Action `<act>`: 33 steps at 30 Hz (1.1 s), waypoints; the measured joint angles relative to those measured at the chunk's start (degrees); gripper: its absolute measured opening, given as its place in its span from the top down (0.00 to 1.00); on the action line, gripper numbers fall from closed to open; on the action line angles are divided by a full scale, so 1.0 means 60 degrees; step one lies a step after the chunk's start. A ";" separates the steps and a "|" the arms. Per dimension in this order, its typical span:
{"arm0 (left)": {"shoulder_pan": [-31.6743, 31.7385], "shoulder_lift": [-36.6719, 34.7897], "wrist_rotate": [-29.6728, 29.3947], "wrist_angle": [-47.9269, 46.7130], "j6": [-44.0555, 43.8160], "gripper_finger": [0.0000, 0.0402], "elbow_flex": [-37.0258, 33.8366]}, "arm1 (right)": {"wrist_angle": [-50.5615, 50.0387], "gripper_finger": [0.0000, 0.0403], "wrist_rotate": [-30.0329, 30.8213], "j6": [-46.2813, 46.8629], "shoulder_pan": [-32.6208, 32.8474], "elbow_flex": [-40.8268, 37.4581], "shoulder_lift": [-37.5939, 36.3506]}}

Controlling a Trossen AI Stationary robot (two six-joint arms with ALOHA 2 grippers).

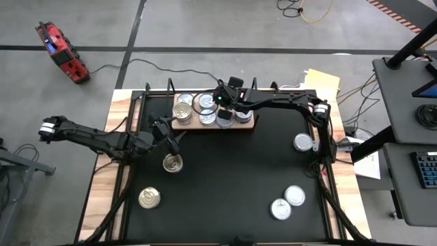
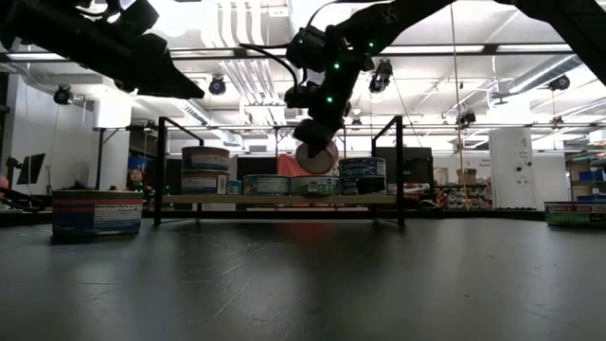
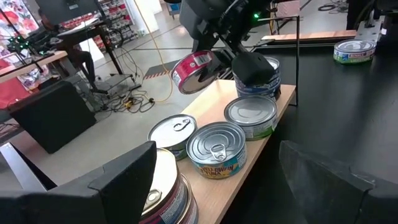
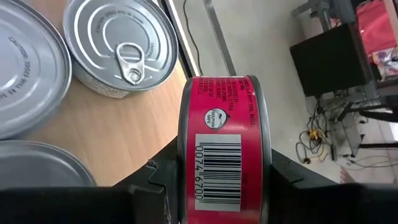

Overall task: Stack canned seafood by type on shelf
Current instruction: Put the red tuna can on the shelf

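Placing step: right tool [image 2: 316, 156] clamps a red-labelled tin [image 4: 222, 146] on edge above the shelf [image 1: 192, 126] at the surface's far edge. Next: level, lower onto matching stack. Left tool [image 1: 168, 137] open, idle nearby.

Bright overhead lights, low view backlit

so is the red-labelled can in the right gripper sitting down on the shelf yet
No, the right gripper holds the red-labelled can on edge in the air, clear above the cans on the shelf.
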 joint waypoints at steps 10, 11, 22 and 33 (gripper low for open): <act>-0.0143 -0.0004 0.0004 -0.0098 -0.0033 0.20 0.0084 | -0.0008 0.69 -0.0067 0.0528 0.0004 -0.0224 0.0000; -0.0155 -0.0004 0.0004 -0.0098 -0.0033 0.20 0.0085 | -0.0010 0.69 -0.0067 0.0549 0.0004 -0.0269 0.0000; -0.0160 -0.0004 0.0004 -0.0119 -0.0033 0.20 0.0091 | 0.0416 0.69 -0.0061 0.0389 0.0004 -0.0623 0.0107; -0.0160 -0.0004 0.0006 -0.0146 -0.0033 0.20 0.0095 | 0.0485 0.63 -0.0096 0.0394 0.0000 -0.0641 0.0146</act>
